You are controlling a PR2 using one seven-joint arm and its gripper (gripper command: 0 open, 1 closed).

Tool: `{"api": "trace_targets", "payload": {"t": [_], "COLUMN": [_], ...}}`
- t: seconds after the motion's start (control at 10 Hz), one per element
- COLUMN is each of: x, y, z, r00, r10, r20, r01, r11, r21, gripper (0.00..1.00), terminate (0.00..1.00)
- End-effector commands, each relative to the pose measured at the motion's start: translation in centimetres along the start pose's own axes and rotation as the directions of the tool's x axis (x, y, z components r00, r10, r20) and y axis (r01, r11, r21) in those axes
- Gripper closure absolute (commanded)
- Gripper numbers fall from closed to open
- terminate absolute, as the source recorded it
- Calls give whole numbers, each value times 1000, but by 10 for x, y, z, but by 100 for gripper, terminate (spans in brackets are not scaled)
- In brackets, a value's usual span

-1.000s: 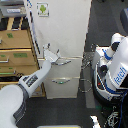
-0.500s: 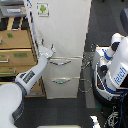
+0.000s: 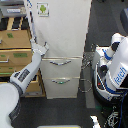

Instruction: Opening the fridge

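The tall white fridge [image 3: 65, 35] stands in the middle of the exterior view, with a small green-and-white sticker [image 3: 42, 8] high on its upper door. Below are two drawers with curved silver handles [image 3: 60, 62]. My grey-and-white arm [image 3: 25, 72] reaches up from the lower left. My gripper [image 3: 41, 48] is at the lower left corner of the upper door, against the door's left edge. At this size I cannot tell whether its fingers are closed on the edge. The fridge interior is hidden.
A tan wooden drawer cabinet [image 3: 14, 50] stands right beside the fridge on the exterior view's left, behind my arm. A white-and-blue robot body [image 3: 117, 70] with cables [image 3: 90, 75] stands at the right. The floor is dark.
My gripper has moved toward the exterior view's left and slightly up, from above the top drawer to the door's left edge. The drawers have not moved.
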Motion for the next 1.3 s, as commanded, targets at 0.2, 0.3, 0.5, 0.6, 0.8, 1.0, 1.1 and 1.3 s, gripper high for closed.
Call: {"api": "trace_targets", "payload": {"t": [0.2,0.3,0.5,0.6,0.8,1.0,1.1,1.3], "x": [20,28,38,37,34,29,26,23], "y": [45,49,52,49,47,42,43,47], "z": [-21,-27,-34,-35,-29,-29,-30,-32], "r00": [999,998,997,998,999,1000,1000,1000], "r10": [50,55,69,55,43,22,18,21], "r20": [-18,-21,-24,-15,11,15,14,13], "r01": [-50,-56,-71,-57,-40,-19,-15,-19], "r11": [999,998,994,991,978,982,983,984], "r21": [2,-26,-77,-121,-206,-188,-183,-177], "gripper": [0,0,0,0,100,100,100,100], "terminate": [0,0,0,0,0,0,0,0]}}
